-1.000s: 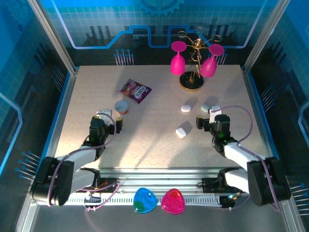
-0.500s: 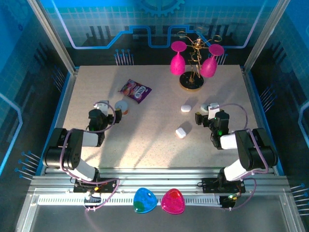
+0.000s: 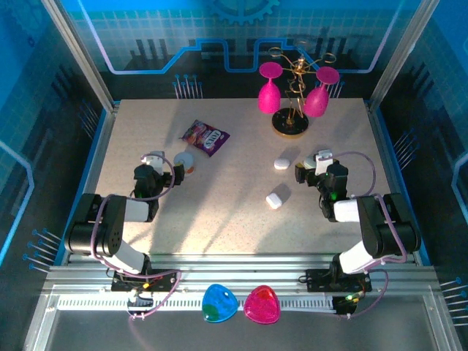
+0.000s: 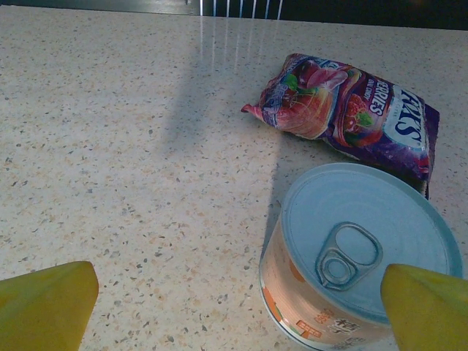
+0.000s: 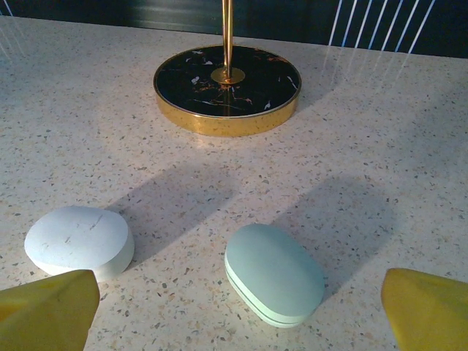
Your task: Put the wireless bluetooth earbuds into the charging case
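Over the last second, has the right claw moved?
Yes. In the top view the right claw has shifted away from the arm bases, toward the black stand base; the white case beside it stayed put.

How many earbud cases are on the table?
3: a white case near the stand, a mint case to its right, and a second white case alone, farther front. Others may be hidden.
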